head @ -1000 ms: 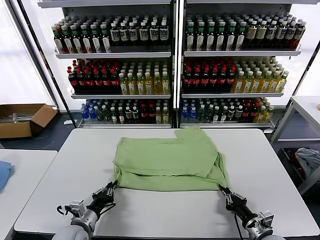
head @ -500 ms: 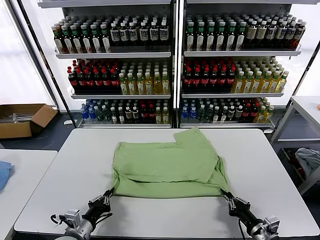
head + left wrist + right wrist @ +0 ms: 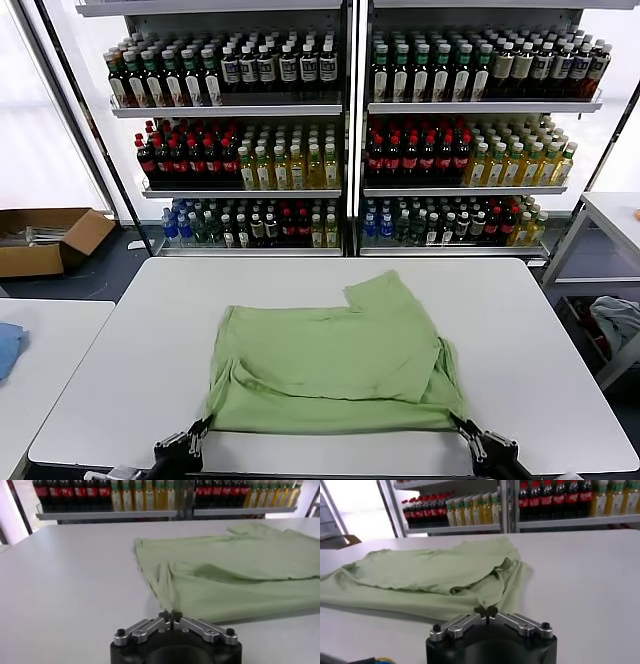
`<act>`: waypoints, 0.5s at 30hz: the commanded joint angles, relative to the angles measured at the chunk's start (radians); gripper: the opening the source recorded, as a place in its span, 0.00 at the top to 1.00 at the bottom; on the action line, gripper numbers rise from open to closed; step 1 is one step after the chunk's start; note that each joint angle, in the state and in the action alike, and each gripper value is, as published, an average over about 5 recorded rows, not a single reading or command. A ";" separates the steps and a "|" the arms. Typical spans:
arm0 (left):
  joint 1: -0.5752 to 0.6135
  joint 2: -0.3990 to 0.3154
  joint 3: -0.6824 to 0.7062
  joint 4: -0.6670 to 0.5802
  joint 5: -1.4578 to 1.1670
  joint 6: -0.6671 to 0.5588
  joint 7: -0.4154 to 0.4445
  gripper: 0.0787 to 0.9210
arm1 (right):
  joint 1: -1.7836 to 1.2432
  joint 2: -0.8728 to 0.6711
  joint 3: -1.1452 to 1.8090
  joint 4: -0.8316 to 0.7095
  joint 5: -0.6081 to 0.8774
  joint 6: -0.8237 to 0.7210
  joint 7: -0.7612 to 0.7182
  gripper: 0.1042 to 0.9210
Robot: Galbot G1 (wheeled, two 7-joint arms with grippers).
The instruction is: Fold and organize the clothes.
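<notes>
While both grippers sit at the near edge of the white table (image 3: pixel 120 340), note that the light green, soft-fabric short-sleeved polo shirt (image 3: pixel 330 365) lies spread on the table's middle and near half, directly ahead of them. Its long axis runs left to right along that edge, with one sleeve (image 3: pixel 385 292) pointing toward the bottle shelves (image 3: pixel 350 150).

Left gripper (image 3: pixel 187 445): fingers pressed together on the shirt's near-left corner, as the left wrist view (image 3: pixel 170 615) shows.

Right gripper (image 3: pixel 478 444): fingers likewise pinched on the near-right corner, confirmed in the right wrist view (image 3: pixel 486 611).

Each arm is nearest its own corner, so you hold the shirt's long side edge taut between them. The rest of the shirt lies beyond the grippers, away from the robot; judged from this layout, any fold would carry the held side edge forward over the body of the garment.
</notes>
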 commanded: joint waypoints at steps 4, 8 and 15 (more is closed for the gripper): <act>0.104 0.002 -0.016 -0.077 0.070 0.006 0.003 0.94 | -0.123 0.000 0.021 0.071 -0.012 0.001 0.003 0.88; 0.081 -0.007 -0.044 -0.110 0.047 0.023 0.003 0.81 | -0.090 0.000 0.047 0.055 0.045 0.038 -0.009 0.75; -0.021 0.015 -0.139 -0.135 -0.076 0.052 0.017 0.56 | 0.104 -0.066 0.122 -0.013 0.218 0.104 -0.038 0.50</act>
